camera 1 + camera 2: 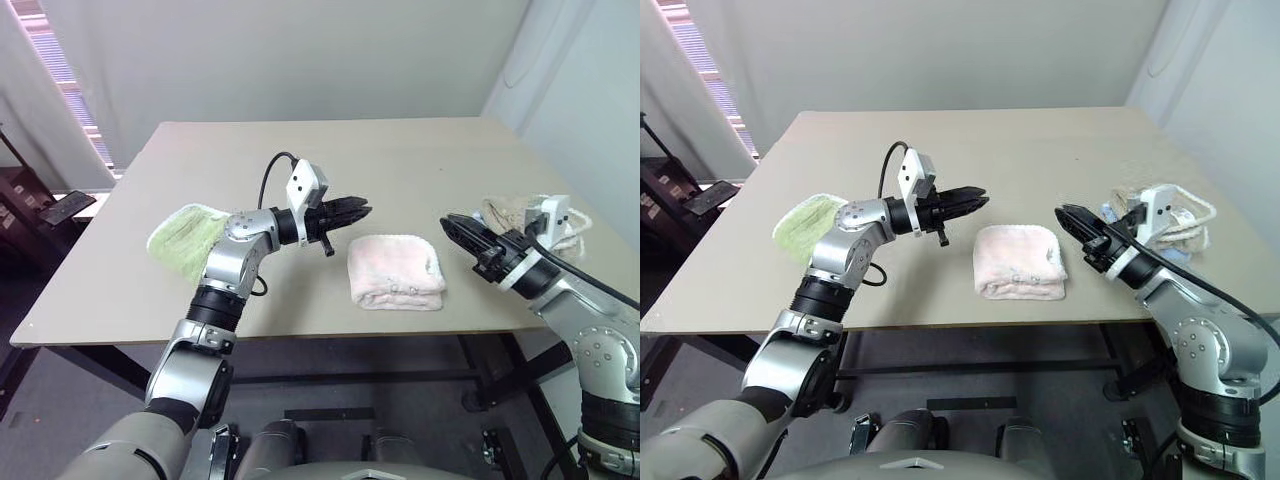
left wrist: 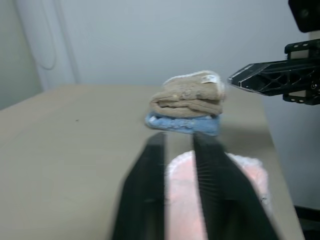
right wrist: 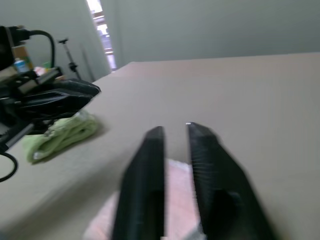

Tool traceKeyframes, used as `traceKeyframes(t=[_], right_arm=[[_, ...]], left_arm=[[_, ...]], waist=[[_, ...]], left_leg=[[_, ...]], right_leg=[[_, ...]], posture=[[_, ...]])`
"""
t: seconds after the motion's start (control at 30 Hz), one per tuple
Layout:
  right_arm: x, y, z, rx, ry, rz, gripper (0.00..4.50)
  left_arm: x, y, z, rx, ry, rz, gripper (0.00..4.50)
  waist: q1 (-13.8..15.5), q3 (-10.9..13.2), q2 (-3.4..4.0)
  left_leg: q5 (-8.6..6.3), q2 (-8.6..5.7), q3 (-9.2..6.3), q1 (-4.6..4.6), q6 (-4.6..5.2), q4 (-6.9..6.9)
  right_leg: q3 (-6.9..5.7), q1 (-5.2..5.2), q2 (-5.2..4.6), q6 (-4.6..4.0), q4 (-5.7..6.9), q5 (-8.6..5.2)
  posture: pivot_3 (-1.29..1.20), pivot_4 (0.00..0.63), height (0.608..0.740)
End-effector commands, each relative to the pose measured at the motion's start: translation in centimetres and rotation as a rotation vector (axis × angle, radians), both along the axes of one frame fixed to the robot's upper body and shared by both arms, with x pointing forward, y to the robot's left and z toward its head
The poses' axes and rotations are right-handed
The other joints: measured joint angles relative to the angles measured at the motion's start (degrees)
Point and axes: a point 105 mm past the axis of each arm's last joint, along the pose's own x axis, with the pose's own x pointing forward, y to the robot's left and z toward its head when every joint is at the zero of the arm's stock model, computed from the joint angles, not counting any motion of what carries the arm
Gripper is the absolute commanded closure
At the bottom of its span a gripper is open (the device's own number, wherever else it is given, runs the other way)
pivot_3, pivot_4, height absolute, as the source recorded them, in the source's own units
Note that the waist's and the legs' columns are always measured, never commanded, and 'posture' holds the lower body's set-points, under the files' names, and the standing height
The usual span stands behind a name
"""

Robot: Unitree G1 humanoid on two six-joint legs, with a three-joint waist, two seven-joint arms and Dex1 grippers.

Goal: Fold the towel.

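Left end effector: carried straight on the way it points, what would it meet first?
Probably the right end effector, though it may pass beside it; the left end effector clears the pink towel below.

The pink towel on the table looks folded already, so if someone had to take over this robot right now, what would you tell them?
Left gripper: shut, empty, raised over the table to the left of the towel.
Right gripper: shut, empty, raised to the right of it.
Pink towel: lies between them near the front edge, folded into a small thick bundle, touched by neither.
Green cloth: folded, to the left. Beige towel: stacked on a blue one, to the right.
Done: the folding, as it looks.
Left: probably only drawing the arms back.
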Motion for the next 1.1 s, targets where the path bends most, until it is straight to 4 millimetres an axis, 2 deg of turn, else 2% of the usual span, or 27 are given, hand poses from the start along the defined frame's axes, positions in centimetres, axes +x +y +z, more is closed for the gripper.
traceKeyframes(t=[0.03,0.13,0.23,0.33,0.47,0.53,0.63,0.7,0.8,0.93,1.0,1.1], right_arm=[[0.8,0.6,0.8,-0.012,-0.04,0.038,4.49],[1.9,1.0,-0.8,-0.026,0.006,0.043,4.49],[3.2,1.2,-2.9,-0.016,0.061,0.016,4.49],[4.1,1.0,-5.0,-0.02,0.1,-0.026,4.49],[4.9,0.9,-8.7,-0.042,0.181,-0.078,4.49],[5.0,1.0,-10.5,-0.052,0.217,-0.099,4.49],[4.9,1.4,-11.8,-0.034,0.236,-0.109,4.49],[4.8,1.9,-12.1,-0.027,0.237,-0.109,4.49],[4.5,2.4,-12.7,-0.042,0.251,-0.09,4.49],[4.4,2.5,-13.2,-0.082,0.259,-0.077,4.49],[4.5,2.4,-12.3,-0.059,0.234,-0.07,4.49],[4.6,2.3,-9.8,0.014,0.175,-0.052,4.5]], left_arm=[[0.7,0.1,1.0,-0.03,-0.046,0.022,4.46],[0.1,-1.1,-0.2,0.001,-0.049,-0.033,4.46],[0.1,-2.2,-2.9,0.037,0.008,-0.033,4.46],[0.1,-3.2,-4.7,0.017,0.101,-0.043,4.46],[0.2,-4.3,-8.9,0.1,0.267,0.009,4.46],[-0.8,-4.8,-10.9,0.148,0.304,-0.023,4.46],[-1.3,-5.0,-12.9,0.17,0.394,-0.003,4.46],[-1.8,-5.0,-13.8,0.217,0.371,-0.014,4.46],[-2.2,-4.8,-14.4,0.255,0.355,-0.033,4.46],[-1.6,-4.2,-14.0,0.239,0.354,-0.009,4.46],[-0.9,-4.0,-12.6,0.171,0.361,-0.001,4.46],[0.5,-3.4,-10.1,0.053,0.389,0.034,3.91]], waist=[[-0.08,0.0,-0.01],[-0.09,0.01,-0.02],[-0.1,-0.02,-0.01],[-0.15,-0.01,0.0],[-0.22,-0.01,0.0],[-0.25,-0.03,0.02],[-0.29,-0.03,0.03],[-0.31,-0.09,0.04],[-0.33,-0.15,0.06],[-0.39,-0.21,0.07],[-0.41,-0.21,0.08],[-0.48,-0.2,0.08]], left_leg=[[-0.04,0.0,0.0,0.0,0.05,0.08],[-0.11,-0.01,0.01,-0.02,-0.01,0.13],[-0.13,-0.01,0.01,-0.03,-0.05,0.1],[-0.11,-0.01,0.0,-0.07,0.0,0.09],[-0.07,-0.01,0.01,-0.16,0.06,0.08],[-0.07,-0.01,0.0,-0.13,0.06,0.08],[-0.07,-0.01,0.0,-0.13,0.05,0.07],[-0.14,-0.01,0.0,-0.1,-0.06,0.08],[-0.15,-0.01,0.0,0.02,-0.08,0.07],[-0.16,-0.01,0.0,0.17,-0.08,0.05],[-0.16,-0.01,-0.01,0.28,-0.08,0.02],[-0.16,-0.01,-0.01,0.26,-0.08,0.0]], right_leg=[[0.0,0.03,-0.01,0.02,-0.01,0.02],[0.01,0.05,-0.07,0.06,-0.05,0.06],[0.01,0.02,-0.07,0.07,-0.05,0.07],[0.01,-0.04,-0.07,0.08,-0.03,0.08],[0.01,-0.19,-0.03,0.27,0.0,0.18],[0.01,-0.16,0.0,0.31,0.02,0.21],[0.02,-0.18,0.02,0.31,0.04,0.21],[0.03,-0.15,0.0,0.32,0.05,0.21],[0.03,-0.02,-0.03,0.3,0.04,0.22],[0.03,0.02,-0.05,0.23,0.04,0.19],[0.03,0.06,-0.06,0.22,0.02,0.18],[0.03,0.07,-0.05,0.23,0.03,0.18]], posture=[[0.0,0.0,0.737],[0.0,0.0,0.737],[0.0,0.0,0.737],[0.0,0.0,0.737],[0.0,0.0,0.737],[0.0,0.0,0.737],[0.0,0.0,0.737],[0.0,0.0,0.737],[0.0,0.0,0.737],[0.0,0.0,0.737],[0.0,0.0,0.737],[0.0,0.0,0.737]])
